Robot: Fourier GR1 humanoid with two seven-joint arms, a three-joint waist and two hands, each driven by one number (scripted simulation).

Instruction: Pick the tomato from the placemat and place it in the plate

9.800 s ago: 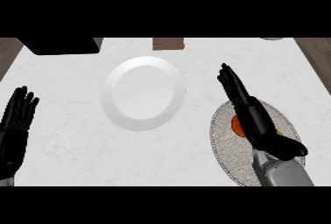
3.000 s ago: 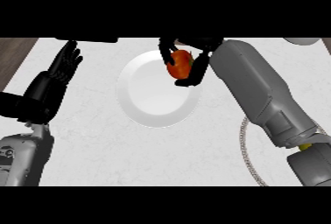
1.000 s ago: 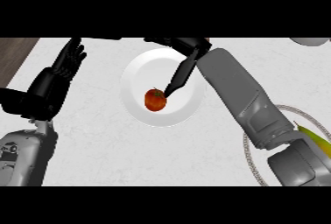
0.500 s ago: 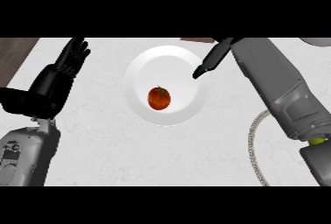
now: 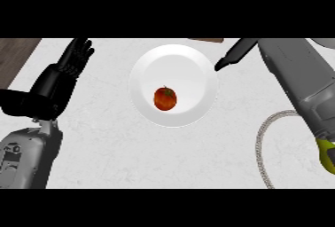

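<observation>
Two risks stand out from my seat: the right forearm crosses above the placemat at 3 o'clock, and a careless pull could drag its rim. My right hand, fingers straight and holding nothing, sits just off the plate at 1 o'clock and could nudge it, rolling the tomato lying near its middle. My left hand rests open at 9 o'clock, well apart.

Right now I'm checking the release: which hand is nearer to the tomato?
Right. The right hand is just off the plate's upper right rim, up and right of the tomato. The left hand rests farther away, left of the plate.
</observation>
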